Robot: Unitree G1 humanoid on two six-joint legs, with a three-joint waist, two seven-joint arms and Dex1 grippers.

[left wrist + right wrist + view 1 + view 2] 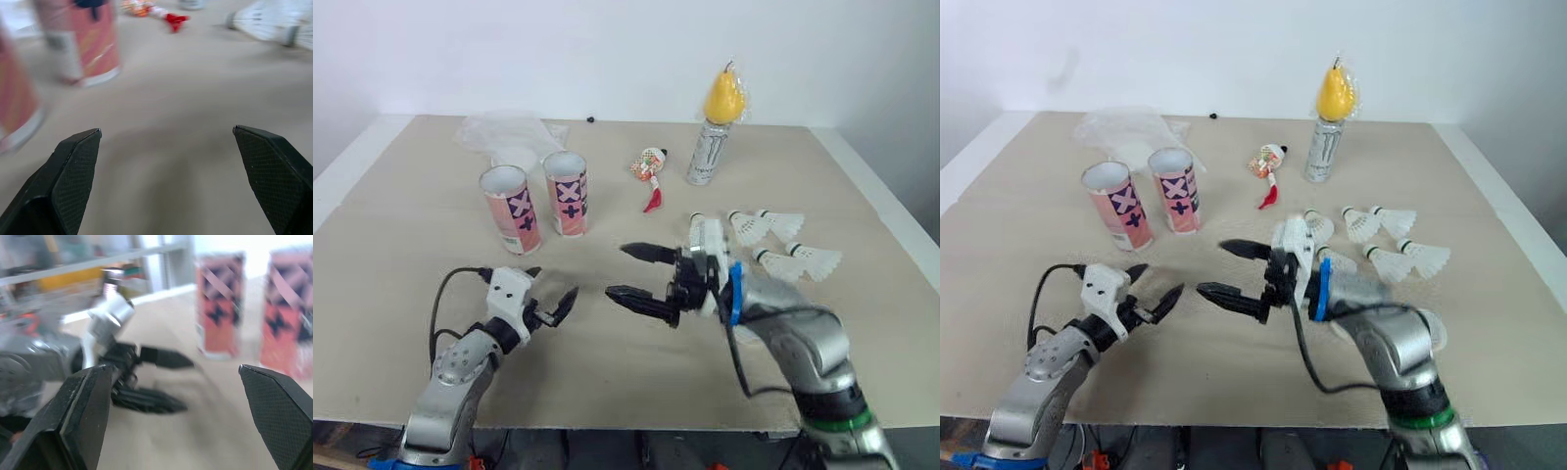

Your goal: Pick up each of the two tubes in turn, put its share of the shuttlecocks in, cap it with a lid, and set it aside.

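Left tube [509, 209], right tube [567, 192]: upright, open-topped, side by side on left half of table [401, 255]. Shuttlecocks [781, 224]: lying clustered on right half, well apart from both tubes. Left gripper [553, 284]: fingers spread, empty, low over table, near front of tubes. Right gripper [619, 271]: fingers spread wide, empty, tips pointing toward left gripper, near it. Can [710, 152] carrying yellow pear [723, 95]: far side.

Tubes [512, 209] stand left of shuttlecocks [773, 227] on table [401, 245].

Your head pair looks down across the table [822, 176]; both wrist cameras sit low, sharing the tubes [93, 44].
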